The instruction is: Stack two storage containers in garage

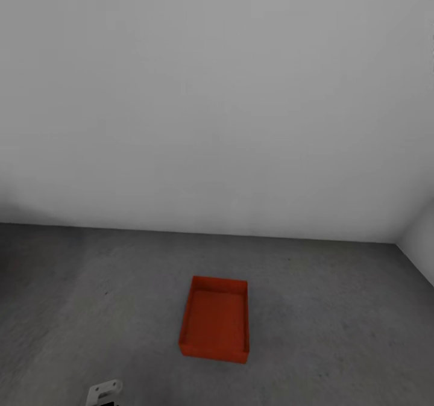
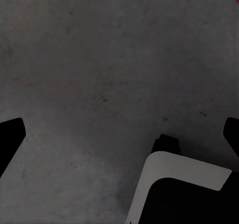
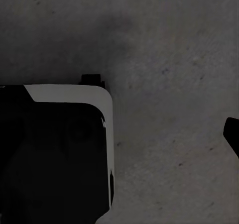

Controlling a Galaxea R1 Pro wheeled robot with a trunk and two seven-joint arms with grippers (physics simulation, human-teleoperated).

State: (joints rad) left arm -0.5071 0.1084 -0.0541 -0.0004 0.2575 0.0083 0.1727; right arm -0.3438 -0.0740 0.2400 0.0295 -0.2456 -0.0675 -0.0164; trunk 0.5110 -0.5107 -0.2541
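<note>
One red-orange storage container [image 1: 214,324] sits flat on the dark concrete floor [image 1: 337,309], open side up, out ahead near the plain grey-white wall [image 1: 217,93]. Left end effector [image 2: 119,139] hangs over bare floor, fingers spread wide, nothing between them. Right end effector: one fingertip [image 3: 232,134] visible, state unclear.

No text, label, brand, number or sign can be read anywhere: the red-orange storage container [image 1: 214,324] has plain walls, and the grey floor [image 1: 337,309] and the pale wall [image 1: 217,93] carry no markings
</note>
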